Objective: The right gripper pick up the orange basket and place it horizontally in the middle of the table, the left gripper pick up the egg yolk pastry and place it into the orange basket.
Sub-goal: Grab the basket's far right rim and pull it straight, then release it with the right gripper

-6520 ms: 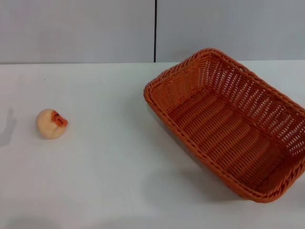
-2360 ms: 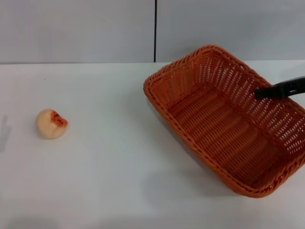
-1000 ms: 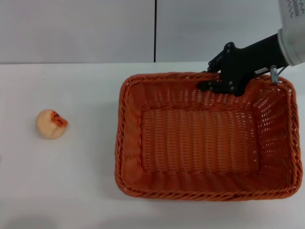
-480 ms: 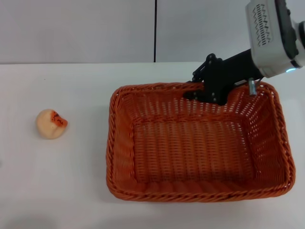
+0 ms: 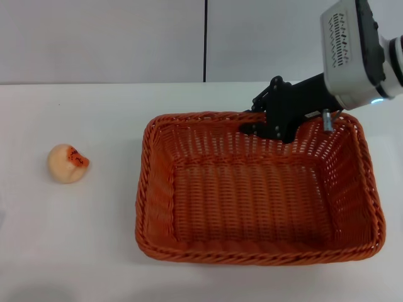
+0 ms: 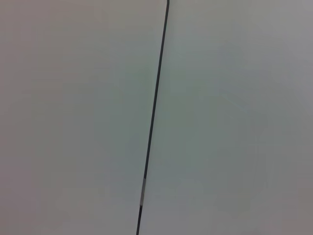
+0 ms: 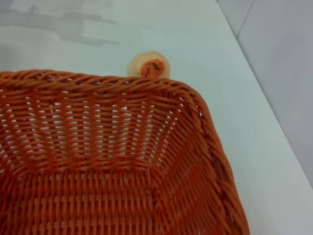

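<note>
Orange basket (image 5: 255,189) shifted left; right pincer (image 5: 267,121) clamped on far rim.

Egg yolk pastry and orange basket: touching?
Apart. The head view shows bare table between the egg yolk pastry and the orange basket rim. The right gripper is at the basket's far rim.
</note>
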`<state>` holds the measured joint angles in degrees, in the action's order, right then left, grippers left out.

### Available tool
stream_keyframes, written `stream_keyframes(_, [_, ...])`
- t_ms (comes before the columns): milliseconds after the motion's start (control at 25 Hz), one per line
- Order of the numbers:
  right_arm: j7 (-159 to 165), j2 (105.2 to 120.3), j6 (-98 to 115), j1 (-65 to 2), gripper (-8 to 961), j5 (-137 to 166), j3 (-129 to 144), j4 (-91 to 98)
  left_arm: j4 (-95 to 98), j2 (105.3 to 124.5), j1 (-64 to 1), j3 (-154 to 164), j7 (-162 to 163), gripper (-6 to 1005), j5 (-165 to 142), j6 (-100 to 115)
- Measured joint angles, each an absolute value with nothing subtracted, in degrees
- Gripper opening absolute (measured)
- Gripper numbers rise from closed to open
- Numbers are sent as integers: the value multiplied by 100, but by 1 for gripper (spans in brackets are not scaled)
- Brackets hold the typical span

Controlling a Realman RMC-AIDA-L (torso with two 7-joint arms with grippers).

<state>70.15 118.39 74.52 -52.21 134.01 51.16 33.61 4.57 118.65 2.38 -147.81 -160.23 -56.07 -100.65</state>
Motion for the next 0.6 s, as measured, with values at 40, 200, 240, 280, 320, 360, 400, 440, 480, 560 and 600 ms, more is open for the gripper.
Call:
stream_keyframes(40, [7015,11839,7452,-5221,209,13401,5115,3361,457,11865,230,-14769,-16023,808,-5607,-10053])
stream_keyframes(200, [7189,11846,7296,-5221,212,13401,5131,3244,457,11863,222,-14765,-16022,809,-5607,-10037])
stream_keyframes(240, [7189,11846,7296,-5221,213,13401,5131,3244,457,11863,222,-14765,-16022,809,-5607,-10037])
stream_keyframes(280, [7197,11850,7288,-5214,214,13401,5139,3243,457,11859,220,-14759,-16023,808,-5607,-10035])
stream_keyframes(320, [7197,11850,7288,-5214,214,13401,5139,3243,457,11859,220,-14759,-16023,808,-5607,-10035])
stream_keyframes(360, [7204,11853,7286,-5214,215,13401,5140,3243,457,11859,220,-14759,-16023,808,-5607,-10035])
stream_keyframes(400, [7230,11857,7286,-5211,216,13400,5142,3243,457,11858,214,-14756,-16022,808,-5607,-10033])
stream_keyframes(440, [7230,11857,7286,-5211,217,13400,5142,3243,457,11858,214,-14756,-16022,809,-5607,-10033])
stream_keyframes(480, [7242,11861,7286,-5209,218,13401,5142,3244,457,11857,211,-14756,-16022,809,-5607,-10028])
stream_keyframes(560, [7255,11865,7294,-5207,220,13401,5142,3250,457,11856,211,-14756,-16022,809,-5607,-10024])
stream_keyframes(600, [7292,11865,7323,-5207,220,13401,5147,3268,457,11856,211,-14756,-16022,809,-5607,-10024])
